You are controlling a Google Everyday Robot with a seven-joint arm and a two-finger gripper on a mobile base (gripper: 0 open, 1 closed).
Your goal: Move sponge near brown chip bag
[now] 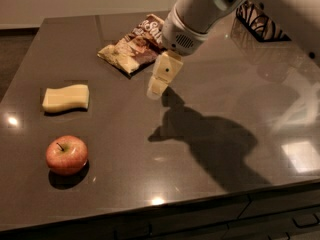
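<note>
The pale yellow sponge point(66, 98) lies flat at the left of the dark table, apart from everything else. The brown chip bag point(134, 46) lies at the back centre, partly hidden on its right by the arm. My gripper point(156, 89) hangs over the table's middle, just in front of the bag and well to the right of the sponge. It holds nothing that I can see.
A red apple point(67, 155) sits near the front left, below the sponge. A black wire basket point(260, 21) stands at the back right. The table's front edge point(165, 209) runs along the bottom. The arm's shadow falls right of the gripper.
</note>
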